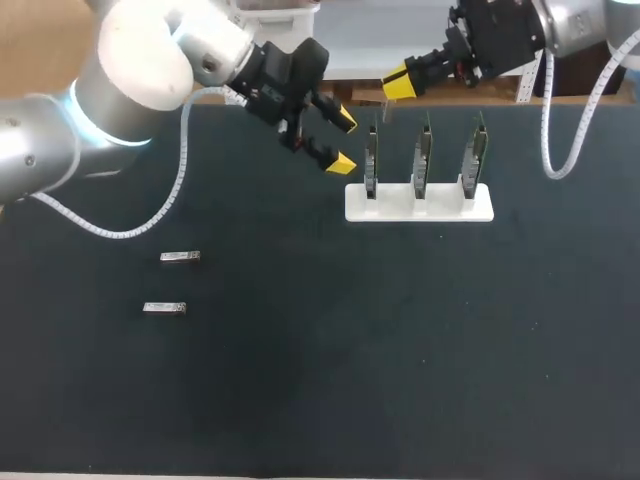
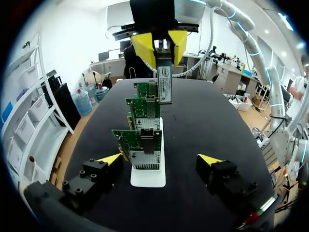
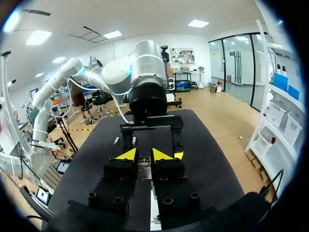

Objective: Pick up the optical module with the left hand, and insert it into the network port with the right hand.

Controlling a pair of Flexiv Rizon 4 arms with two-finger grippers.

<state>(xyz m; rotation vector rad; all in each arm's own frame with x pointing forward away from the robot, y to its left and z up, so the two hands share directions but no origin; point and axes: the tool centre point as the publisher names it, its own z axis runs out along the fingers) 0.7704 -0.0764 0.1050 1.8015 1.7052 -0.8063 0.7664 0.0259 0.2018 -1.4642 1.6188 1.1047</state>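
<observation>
Well left of the stand [image 1: 420, 203] lie 2 loose modules [image 1: 180, 257] [image 1: 164, 307]; just left of it hangs the left gripper [image 1: 343, 142], fingers wide and empty. The stand holds 3 cards [image 1: 423, 160] upright, and above it the right gripper [image 1: 398, 86] pinches the 3rd module [image 2: 164, 84] between narrow fingers. It looks light, stiff and slick, best held by its long flat sides, nose free.

Rack [image 1: 440, 206] w/ cards [image 1: 423, 158] blocks rear; table [image 1: 450, 350] front-right free.

A dark, matte table [image 1: 420, 380] is filling the head view, its far edge lying at 12 o'clock.
</observation>
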